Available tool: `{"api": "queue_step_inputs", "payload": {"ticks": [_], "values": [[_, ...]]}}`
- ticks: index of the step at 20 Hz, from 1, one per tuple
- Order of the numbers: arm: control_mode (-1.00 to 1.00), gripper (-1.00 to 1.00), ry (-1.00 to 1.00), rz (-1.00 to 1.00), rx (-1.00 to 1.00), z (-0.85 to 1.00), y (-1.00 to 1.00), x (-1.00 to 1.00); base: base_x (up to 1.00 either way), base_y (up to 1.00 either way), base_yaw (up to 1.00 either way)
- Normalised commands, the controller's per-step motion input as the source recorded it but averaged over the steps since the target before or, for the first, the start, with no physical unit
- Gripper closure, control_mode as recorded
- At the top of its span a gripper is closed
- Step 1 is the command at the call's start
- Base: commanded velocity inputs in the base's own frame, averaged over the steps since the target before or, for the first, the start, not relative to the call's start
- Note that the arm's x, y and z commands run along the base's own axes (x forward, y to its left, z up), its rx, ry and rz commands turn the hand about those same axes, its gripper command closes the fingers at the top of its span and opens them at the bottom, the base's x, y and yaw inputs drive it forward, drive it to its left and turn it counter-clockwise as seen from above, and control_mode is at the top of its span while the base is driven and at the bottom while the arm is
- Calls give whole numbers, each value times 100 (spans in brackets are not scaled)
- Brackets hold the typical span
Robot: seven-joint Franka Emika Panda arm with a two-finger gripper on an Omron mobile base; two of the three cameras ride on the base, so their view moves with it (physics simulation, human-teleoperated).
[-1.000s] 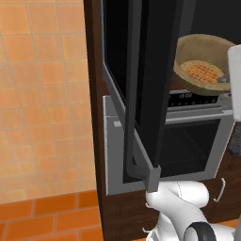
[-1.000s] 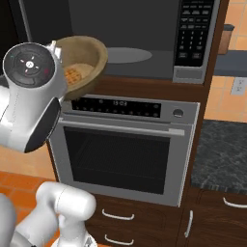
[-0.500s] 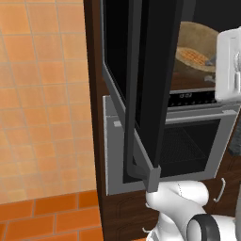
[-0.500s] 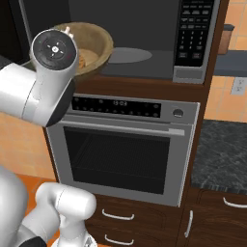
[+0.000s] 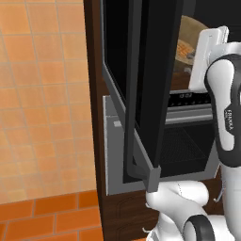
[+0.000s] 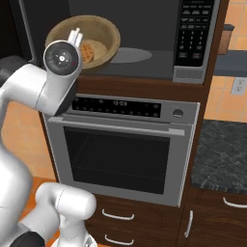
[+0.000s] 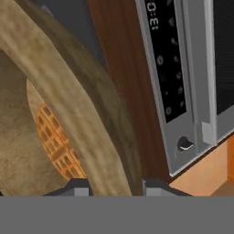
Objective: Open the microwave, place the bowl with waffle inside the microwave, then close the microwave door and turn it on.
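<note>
Tan wooden bowl (image 6: 96, 30) holding the waffle (image 6: 90, 49) sits tilted at the microwave (image 6: 144, 43) opening, left of its keypad; gripper (image 7: 111, 186) clamped on the bowl's rim.

"FRANKA" runs down the white arm (image 5: 229, 123).

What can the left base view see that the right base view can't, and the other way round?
Only the left base view clearly shows the microwave door swung open, edge-on, and a wide stretch of the orange tiled wall beside it.

Only the right base view shows the microwave from the front, with its button panel, plus the dark countertop and the drawer handles below.

Both show the bowl with the waffle in it, up at the microwave opening, the silver oven underneath, and the white arm.
</note>
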Motion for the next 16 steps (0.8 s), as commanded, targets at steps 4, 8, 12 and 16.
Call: {"api": "queue_step_inputs", "payload": {"ticks": [4,8,12,16], "values": [[-100,100,1,-5,2,0,0,78,0,0,0],[-100,100,6,-5,0,0,0,86,0,0,0],[-100,100,10,-4,0,0,0,86,0,0,0],[-100,100,9,-3,0,0,0,80,0,0,0]]}}
